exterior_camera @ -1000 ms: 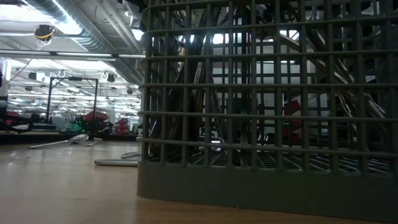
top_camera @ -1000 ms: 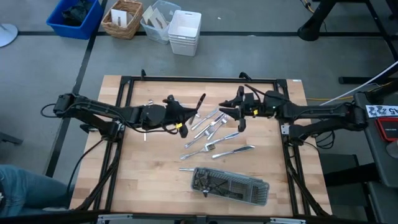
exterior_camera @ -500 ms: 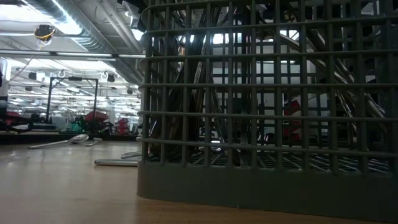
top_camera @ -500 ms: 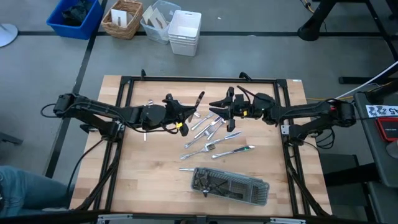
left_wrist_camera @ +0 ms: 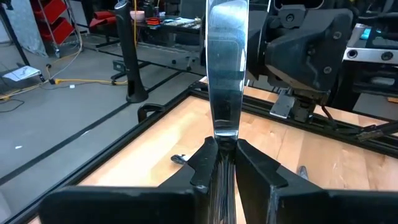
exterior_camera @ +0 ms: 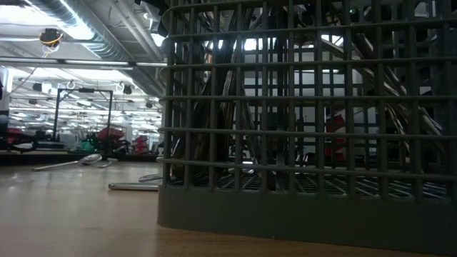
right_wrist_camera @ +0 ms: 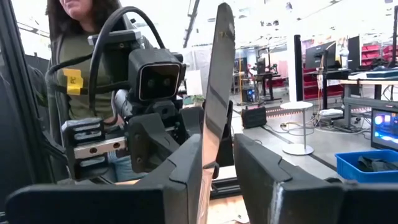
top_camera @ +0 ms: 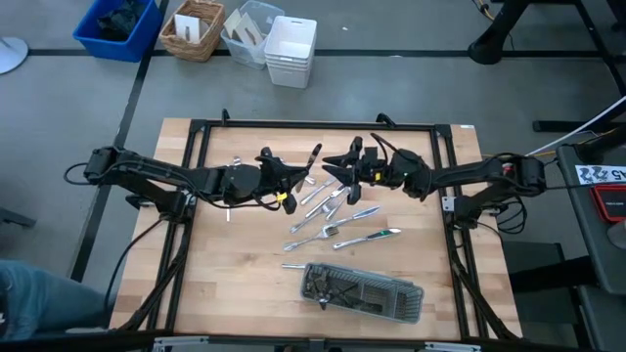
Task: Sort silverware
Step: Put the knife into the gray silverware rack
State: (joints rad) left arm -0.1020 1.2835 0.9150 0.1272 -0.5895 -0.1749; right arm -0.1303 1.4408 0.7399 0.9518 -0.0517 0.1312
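Knife (left_wrist_camera: pixel 225 74) clamped by left gripper (left_wrist_camera: pixel 225 163), fingers (left_wrist_camera: pixel 205 163) tight on its handle end, blade upright past the camera. Same gripper (top_camera: pixel 290 172) in high view over table (top_camera: pixel 225 264) left of centre, knife (top_camera: pixel 313 156) angled up toward far edge. Right gripper (top_camera: pixel 337 168) just beside it, near table middle, empty, fingers (right_wrist_camera: pixel 186 168) part open. Both grippers facing each other, close but apart. Loose silverware (top_camera: pixel 337 210) scattered on wood below and between grippers: forks, spoons, knife-like pieces, some overlapping. One piece (top_camera: pixel 293 265) lying alone near tray. Grey mesh tray (top_camera: pixel 367 290) near front edge, more utensils inside. Low view filled by tray wall (exterior_camera: pixel 307 214), spoon (exterior_camera: pixel 86 160) flat on table behind. Person (right_wrist_camera: pixel 84 68) standing beyond left arm in right wrist view. Bins (top_camera: pixel 290 49) on floor past table.
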